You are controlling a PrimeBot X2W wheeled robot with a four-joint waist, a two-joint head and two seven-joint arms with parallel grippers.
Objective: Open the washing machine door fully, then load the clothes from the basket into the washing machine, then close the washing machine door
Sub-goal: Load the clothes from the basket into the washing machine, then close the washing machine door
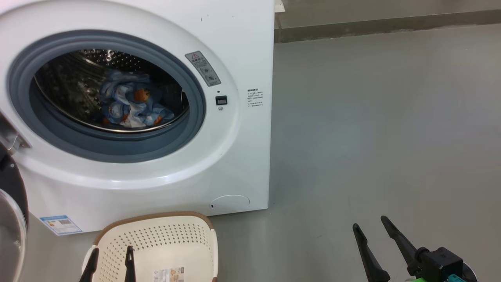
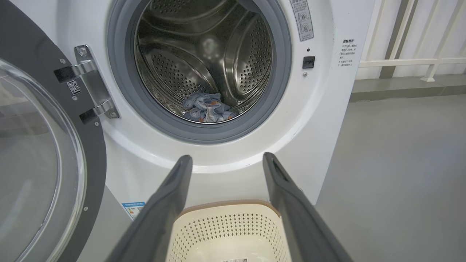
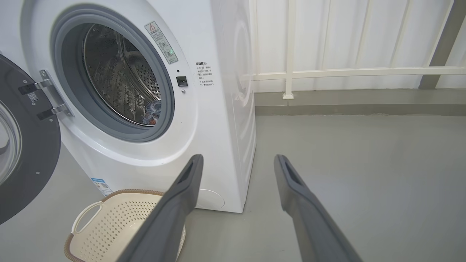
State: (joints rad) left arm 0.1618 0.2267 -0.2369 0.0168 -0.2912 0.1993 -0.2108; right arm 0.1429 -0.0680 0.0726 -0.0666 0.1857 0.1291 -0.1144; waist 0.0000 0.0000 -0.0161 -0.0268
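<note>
Washing machine door [image 2: 36, 153] is noted swung open to the left on its hinge, with the glass bowl turned away from the opening. The clothes [image 1: 131, 103] are found as a small bundle low in the steel drum [image 2: 204, 54] of the washing machine [image 1: 242, 149]. The basket [image 1: 168, 239] is set on the floor [image 1: 372, 117] just in front of the machine, its bare bottom and paper label [image 1: 169, 274] exposed. The left hand [image 1: 112, 250] is held above the basket with its fingers spread wide and free. The right hand [image 1: 370, 222] is held over the floor, well apart from the machine, also spread wide and free.
</note>
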